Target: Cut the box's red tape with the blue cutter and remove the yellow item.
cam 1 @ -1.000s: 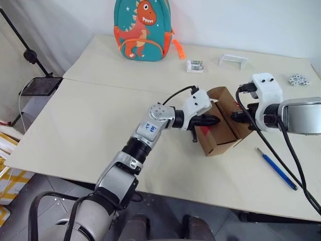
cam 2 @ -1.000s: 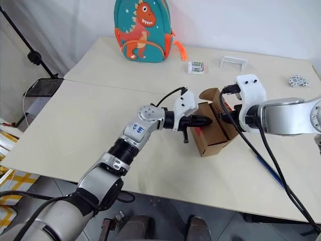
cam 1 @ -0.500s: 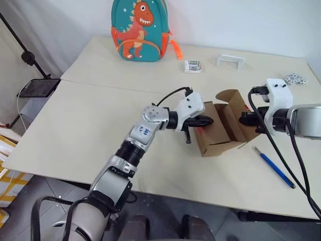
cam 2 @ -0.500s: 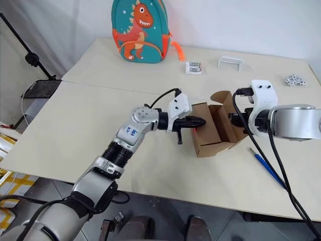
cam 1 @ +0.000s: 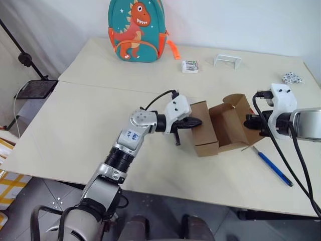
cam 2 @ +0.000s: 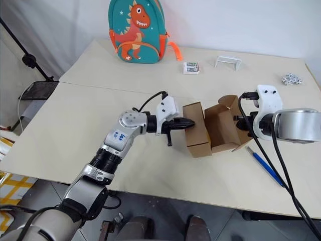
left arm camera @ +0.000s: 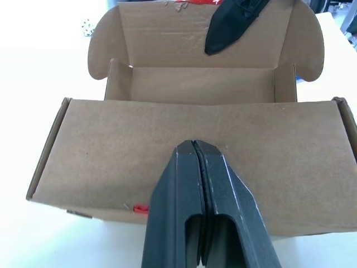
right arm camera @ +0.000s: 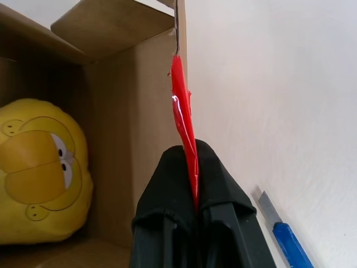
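The brown box (cam 1: 205, 136) stands open mid-table, its lid (cam 1: 229, 120) swung out to the right. My left gripper (cam 1: 199, 122) is shut, its tips pressed against the box's outer left wall (left arm camera: 111, 145), with nothing between the fingers. My right gripper (cam 1: 249, 122) is shut on the lid's edge, where the red tape (right arm camera: 183, 120) runs between its fingers. Inside the box, the right wrist view shows the yellow item (right arm camera: 39, 173). The blue cutter (cam 1: 274, 167) lies on the table to the right of the box, below the right gripper.
A teal dinosaur backpack (cam 1: 135, 27) stands at the table's back. A small white packet (cam 1: 189, 66), a white bracket (cam 1: 227, 61) and a cluster of small white pieces (cam 1: 290, 78) lie along the back right. A black stand (cam 1: 25, 57) is off the table's left.
The lid has swung wide open to the right, pulled by my right gripper. My left gripper and the box body have shifted left.
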Robot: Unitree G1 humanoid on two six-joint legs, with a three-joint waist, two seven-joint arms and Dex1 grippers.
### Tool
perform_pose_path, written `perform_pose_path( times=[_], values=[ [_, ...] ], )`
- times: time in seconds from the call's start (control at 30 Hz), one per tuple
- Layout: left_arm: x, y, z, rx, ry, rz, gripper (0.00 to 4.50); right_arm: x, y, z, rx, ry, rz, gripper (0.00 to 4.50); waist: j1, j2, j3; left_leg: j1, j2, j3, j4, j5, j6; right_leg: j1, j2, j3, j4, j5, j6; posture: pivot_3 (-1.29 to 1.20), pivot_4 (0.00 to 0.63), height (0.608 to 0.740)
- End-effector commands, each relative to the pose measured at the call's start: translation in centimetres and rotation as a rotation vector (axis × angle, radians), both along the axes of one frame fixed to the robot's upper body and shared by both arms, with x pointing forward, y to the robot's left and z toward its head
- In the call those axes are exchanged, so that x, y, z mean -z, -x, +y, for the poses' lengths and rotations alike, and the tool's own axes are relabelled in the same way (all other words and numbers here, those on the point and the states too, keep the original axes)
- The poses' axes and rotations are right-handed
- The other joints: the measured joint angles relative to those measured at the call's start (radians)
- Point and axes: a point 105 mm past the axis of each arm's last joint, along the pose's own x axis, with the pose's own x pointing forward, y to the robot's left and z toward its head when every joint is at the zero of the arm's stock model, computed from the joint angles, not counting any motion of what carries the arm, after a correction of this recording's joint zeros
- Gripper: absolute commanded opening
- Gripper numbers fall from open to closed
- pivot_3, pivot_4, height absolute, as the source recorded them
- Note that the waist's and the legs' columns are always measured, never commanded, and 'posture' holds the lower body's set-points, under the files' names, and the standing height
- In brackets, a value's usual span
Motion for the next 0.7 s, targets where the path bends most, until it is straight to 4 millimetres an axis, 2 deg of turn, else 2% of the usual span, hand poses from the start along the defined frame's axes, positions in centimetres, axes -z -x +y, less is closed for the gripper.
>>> perform_pose_path(
  times=[0.03,0.37,0.7],
  values=[
    [4.2,-0.3,1.7,-0.067,-0.116,0.121,0.00,0.4,0.4,1.0,-0.072,-0.029,0.009,0.02,0.000,0.000,0.000,0.000,0.000,0.000,0.000,0.000,0.000,0.000,0.000,0.000,0.000,0.000,0.000,0.00,0.150,0.740],
    [5.6,0.4,4.0,-0.106,-0.152,0.168,0.00,-0.1,0.6,2.2,-0.140,-0.024,-0.017,0.02,0.002,0.001,-0.001,0.002,0.000,0.001,0.001,0.001,0.000,0.001,0.000,0.002,0.000,0.001,-0.001,0.00,0.150,0.740],
    [5.9,0.6,3.6,-0.114,-0.140,0.180,0.00,-1.1,0.7,2.9,-0.196,0.050,-0.029,0.02,0.026,0.002,0.000,-0.004,-0.002,-0.002,0.000,0.001,0.000,-0.003,-0.001,0.001,-0.001,0.002,0.000,0.00,0.150,0.740]
  ],
)
